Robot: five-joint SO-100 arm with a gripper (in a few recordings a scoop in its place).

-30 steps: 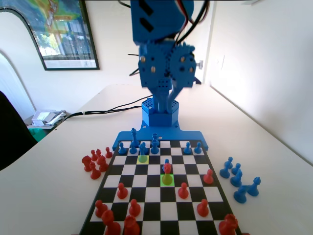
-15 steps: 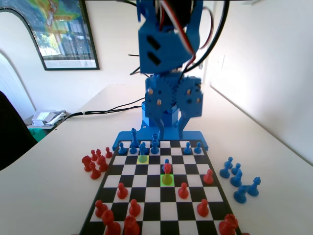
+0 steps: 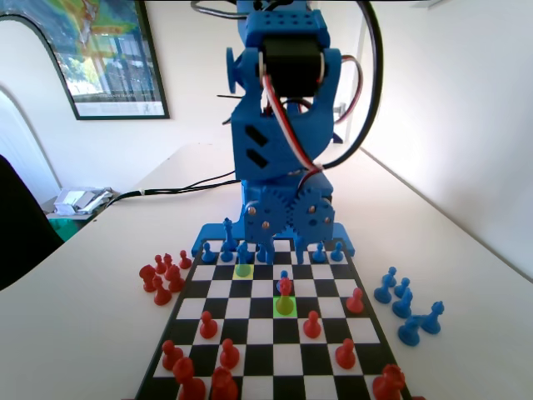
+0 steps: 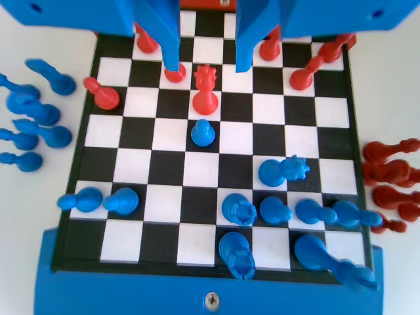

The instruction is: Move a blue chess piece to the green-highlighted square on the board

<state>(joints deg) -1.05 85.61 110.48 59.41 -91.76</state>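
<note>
The board (image 3: 260,332) lies in front of the blue arm. A red crowned piece (image 3: 285,293) stands on the green-highlighted square (image 3: 292,311). Right behind it is a small blue chess piece (image 3: 283,276). In the wrist view this blue pawn (image 4: 203,133) stands one square nearer than the red piece (image 4: 205,93). My gripper (image 3: 286,250) hangs low over the board's far rows. In the wrist view the gripper (image 4: 209,64) is open and empty, its jaws either side of the red piece's column. Another blue piece (image 3: 242,252) stands at the paler yellow-green square (image 3: 242,271).
Several red pieces (image 3: 163,276) lie off the board at the left of the fixed view, and several blue ones (image 3: 405,304) at the right. More blue pieces (image 4: 275,211) crowd the rows nearest the arm, and red pieces (image 3: 218,360) fill the near rows.
The arm has folded down and forward. The gripper has dropped from well above the table to just over the board's far rows, and it still holds nothing. No piece has moved.
</note>
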